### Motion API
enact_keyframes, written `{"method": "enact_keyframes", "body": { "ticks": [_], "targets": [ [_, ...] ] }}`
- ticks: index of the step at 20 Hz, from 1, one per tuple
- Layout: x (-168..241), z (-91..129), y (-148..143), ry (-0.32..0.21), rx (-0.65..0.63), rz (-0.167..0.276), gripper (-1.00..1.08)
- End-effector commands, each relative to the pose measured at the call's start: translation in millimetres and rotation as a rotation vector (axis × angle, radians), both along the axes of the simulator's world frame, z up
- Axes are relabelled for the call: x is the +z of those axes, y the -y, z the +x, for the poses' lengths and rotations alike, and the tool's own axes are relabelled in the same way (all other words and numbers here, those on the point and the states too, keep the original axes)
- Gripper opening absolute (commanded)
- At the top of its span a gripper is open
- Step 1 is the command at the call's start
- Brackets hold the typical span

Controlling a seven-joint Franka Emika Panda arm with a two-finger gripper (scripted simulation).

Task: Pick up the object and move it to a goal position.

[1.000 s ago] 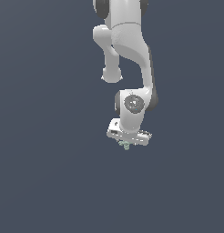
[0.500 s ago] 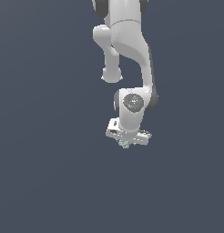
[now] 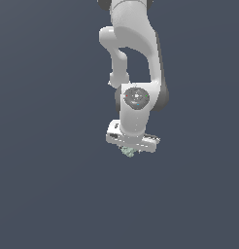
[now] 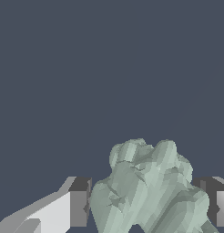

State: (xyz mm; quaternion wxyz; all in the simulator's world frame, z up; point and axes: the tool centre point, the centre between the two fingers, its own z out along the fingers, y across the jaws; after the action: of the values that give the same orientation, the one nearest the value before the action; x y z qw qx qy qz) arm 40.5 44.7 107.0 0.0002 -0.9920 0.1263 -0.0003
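The object (image 3: 127, 151) is a tiny pale grey-green knobbly piece that pokes out just beneath the white hand in the exterior view. My gripper (image 3: 128, 152) hangs from the arm near the middle of that view, pointing down and shut on the object. In the wrist view the object (image 4: 148, 191) looms large and lumpy between the two fingers. One dark pad (image 4: 79, 200) touches one side of it and the other pad (image 4: 209, 200) presses the opposite side. The object's lower part is cut off by the frame edge.
A uniform dark grey-blue surface (image 3: 43, 194) fills the background in both views. The white arm (image 3: 133, 53) comes down from the exterior view's upper edge. Nothing else shows.
The hand, with the object in it, has risen slightly and shifted a little toward the exterior view's left. The grip looks the same.
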Motion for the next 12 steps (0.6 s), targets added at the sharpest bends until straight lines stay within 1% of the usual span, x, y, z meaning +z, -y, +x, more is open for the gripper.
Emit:
{"method": "enact_keyframes", "body": {
  "ticks": [1, 12],
  "targets": [
    [23, 6, 10, 0.001, 0.0, 0.0, -1.0],
    [132, 38, 58, 0.0, 0.0, 0.0, -1.0]
  ]
}}
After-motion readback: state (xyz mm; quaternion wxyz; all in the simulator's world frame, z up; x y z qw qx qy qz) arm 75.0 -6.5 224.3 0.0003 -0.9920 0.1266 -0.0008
